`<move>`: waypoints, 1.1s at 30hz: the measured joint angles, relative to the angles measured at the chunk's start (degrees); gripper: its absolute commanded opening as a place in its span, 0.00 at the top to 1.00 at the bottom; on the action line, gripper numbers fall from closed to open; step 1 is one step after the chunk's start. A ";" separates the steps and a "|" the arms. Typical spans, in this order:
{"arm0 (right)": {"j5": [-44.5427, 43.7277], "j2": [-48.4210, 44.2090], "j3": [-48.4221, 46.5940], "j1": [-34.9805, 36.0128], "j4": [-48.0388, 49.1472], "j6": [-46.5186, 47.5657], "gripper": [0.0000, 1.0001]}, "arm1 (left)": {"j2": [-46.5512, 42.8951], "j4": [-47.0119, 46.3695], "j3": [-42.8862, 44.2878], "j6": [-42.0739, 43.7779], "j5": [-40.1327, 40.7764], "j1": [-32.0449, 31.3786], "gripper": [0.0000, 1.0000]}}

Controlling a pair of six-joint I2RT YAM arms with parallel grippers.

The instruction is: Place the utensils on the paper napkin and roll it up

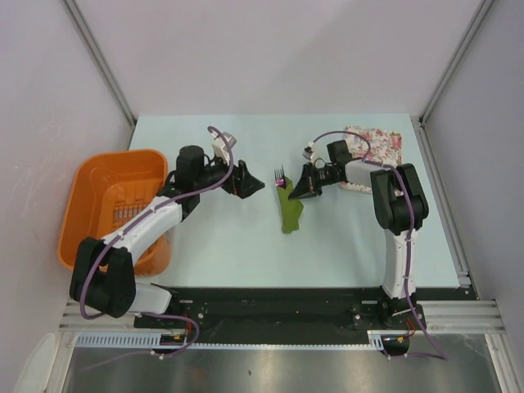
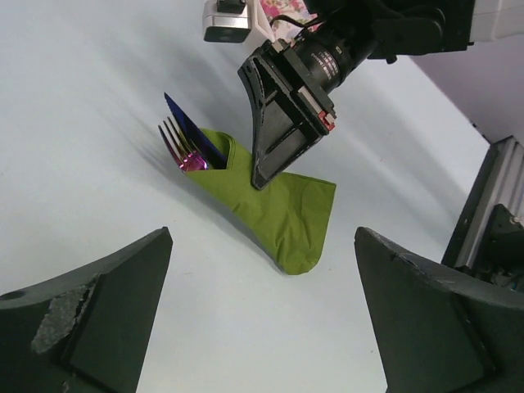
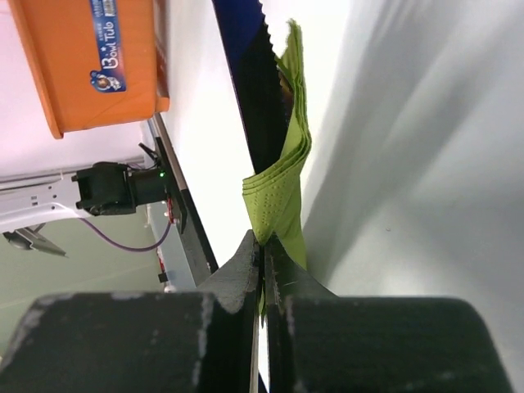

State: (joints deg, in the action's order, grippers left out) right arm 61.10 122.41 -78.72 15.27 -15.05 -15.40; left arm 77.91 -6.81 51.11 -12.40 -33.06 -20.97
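Note:
The olive-green paper napkin (image 1: 290, 210) lies folded over the utensils (image 1: 280, 175) at the table's middle, and their fork tines and dark blue blade poke out of its far end. In the left wrist view the napkin (image 2: 282, 211) is a wrapped wedge with the fork and knife (image 2: 187, 139) at its top left. My right gripper (image 1: 297, 193) is shut on the napkin's right edge. The right wrist view shows this pinch (image 3: 264, 239), with a fold of napkin (image 3: 282, 176) clamped beside the dark knife (image 3: 250, 82). My left gripper (image 1: 250, 182) is open and empty, just left of the bundle (image 2: 262, 246).
An orange basket (image 1: 115, 205) stands at the table's left edge under the left arm. A pink-and-white floral pad (image 1: 377, 146) lies at the back right, behind the right arm. Grey walls enclose the table, and a metal rail (image 1: 270, 315) runs along its near edge.

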 measured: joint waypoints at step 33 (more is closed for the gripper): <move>6.78 -37.18 -3.72 12.13 -5.16 4.50 1.00 | -14.95 -30.36 -13.00 -16.24 -29.09 2.69 0.08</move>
State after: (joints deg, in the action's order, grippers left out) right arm 67.88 85.23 -82.43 27.40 -20.21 -10.90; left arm 62.96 -37.17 38.11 -28.64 -62.15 -18.28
